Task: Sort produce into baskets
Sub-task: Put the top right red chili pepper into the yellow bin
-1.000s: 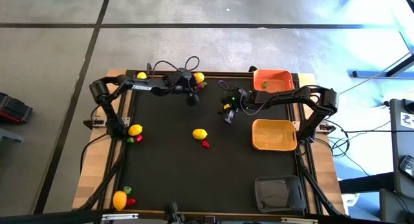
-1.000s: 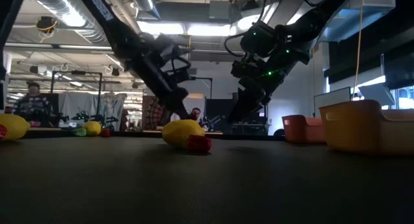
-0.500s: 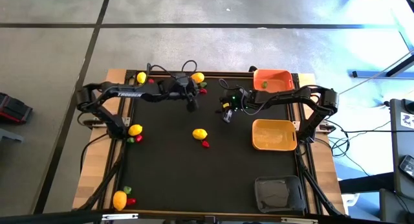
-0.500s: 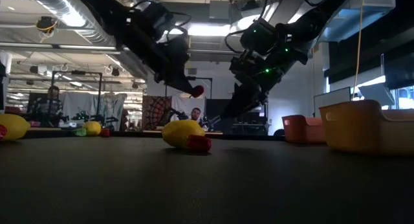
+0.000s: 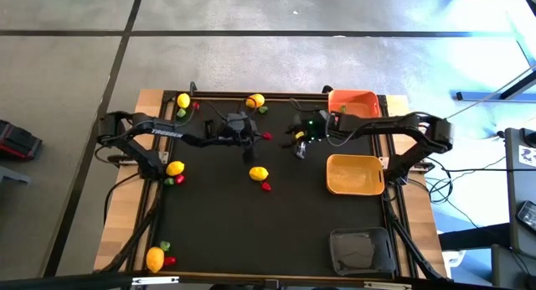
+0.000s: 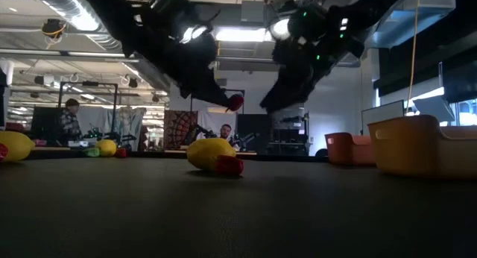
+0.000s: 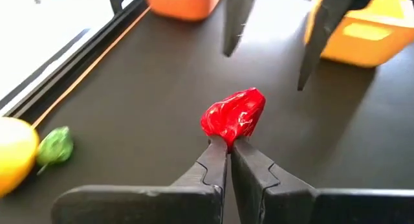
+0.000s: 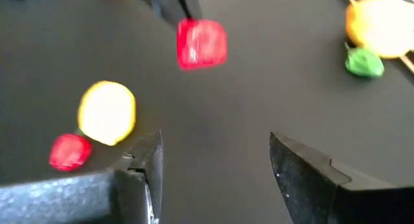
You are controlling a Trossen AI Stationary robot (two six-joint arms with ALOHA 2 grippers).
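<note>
My left gripper [image 5: 260,137] hangs above the mat's far middle, shut on a small red piece [image 7: 234,116], which also shows in the low view [image 6: 235,103] and the right wrist view [image 8: 202,43]. My right gripper [image 5: 299,148] hovers just to the right of it, open and empty [image 8: 217,160]. On the mat below lie a lemon [image 5: 259,173] and a second red piece [image 5: 266,187]. At the right stand the orange basket [image 5: 365,98], the yellow-tan basket [image 5: 355,173] and the dark basket [image 5: 361,250]. My left gripper pinches the red piece by its near lower edge [image 7: 226,138], only at the tips of its two fingers. The fingers slant down from the table's left side. The piece stands out beyond the fingertips, lifted clear of the mat.
More lemons lie at the far edge [image 5: 183,100] [image 5: 255,100], the latter with a green piece [image 5: 264,109] beside it. Others lie at the left edge [image 5: 175,168] and the near left corner [image 5: 155,258], with small red and green pieces. The mat's near middle is bare.
My left gripper has taken the red piece up from beside the far-edge lemon, risen and swung toward the table's middle, carrying the piece clear of the mat. My right gripper has risen, still open.
</note>
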